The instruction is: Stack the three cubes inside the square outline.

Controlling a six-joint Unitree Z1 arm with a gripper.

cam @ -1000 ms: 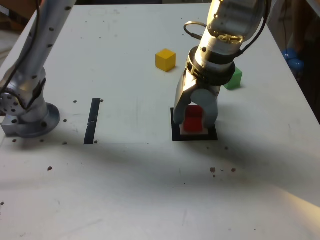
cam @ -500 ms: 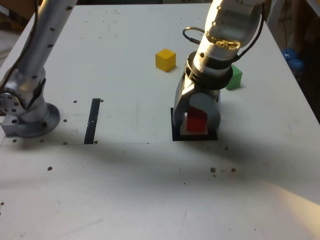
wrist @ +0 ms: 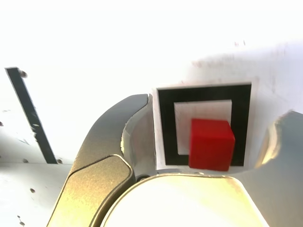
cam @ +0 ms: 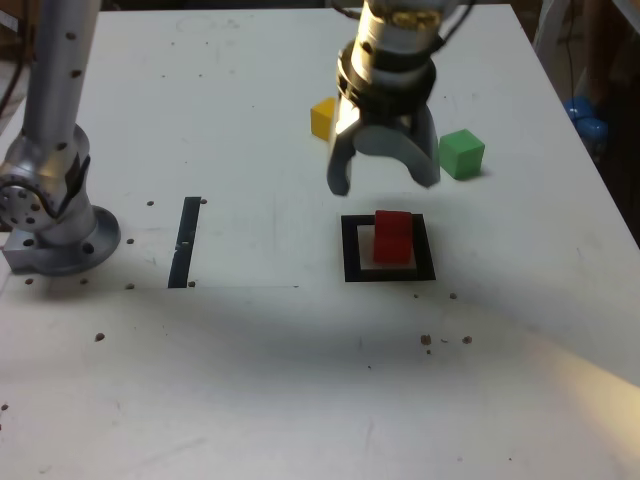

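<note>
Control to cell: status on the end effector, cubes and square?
End effector open, empty, raised off the table. Red cube inside square outline; yellow and green outside, unstacked. Nothing seen blocking the square.

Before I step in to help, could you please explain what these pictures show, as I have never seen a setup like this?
The machine is a single robot arm ending in a gripper, a pair of curved jaws that pinch things. One picture comes from a camera standing off the arm and shows the whole scene; the other comes from a camera on the arm's wrist, looking past the jaws at the table.

On the white table lies a black square outline with a red cube inside it. A green cube sits farther back, towards the exterior view's right, and a yellow cube is partly hidden behind the gripper. A straight black strip lies towards the exterior view's left.

Nothing is held: the jaws are open, above the table.
</note>
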